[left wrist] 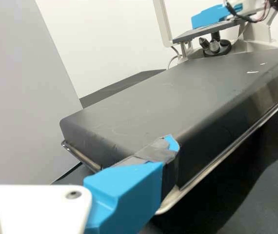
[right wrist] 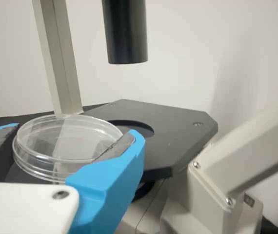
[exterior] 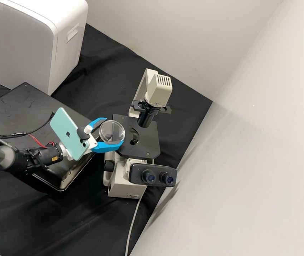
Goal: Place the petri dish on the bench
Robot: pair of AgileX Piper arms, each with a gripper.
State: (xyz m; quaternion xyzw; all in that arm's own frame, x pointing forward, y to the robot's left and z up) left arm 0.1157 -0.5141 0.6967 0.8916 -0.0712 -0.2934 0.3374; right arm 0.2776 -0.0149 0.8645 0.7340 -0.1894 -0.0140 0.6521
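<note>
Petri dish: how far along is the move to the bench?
Done: the right gripper has its jaws shut on the petri dish. In hand: the dish is held at the edge of the microscope stage; whether it rests on the stage or hangs just above it, I cannot tell. Left: carry it over to the black bench, set it down and open the jaws.

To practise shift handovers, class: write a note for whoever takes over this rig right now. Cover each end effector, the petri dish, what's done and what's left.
Right end effector: shut on the petri dish, at the edge of the microscope stage.
Left end effector: open, beside the black case.
Done: dish grasped.
Left: carry it to the bench, set it down, release.
</note>
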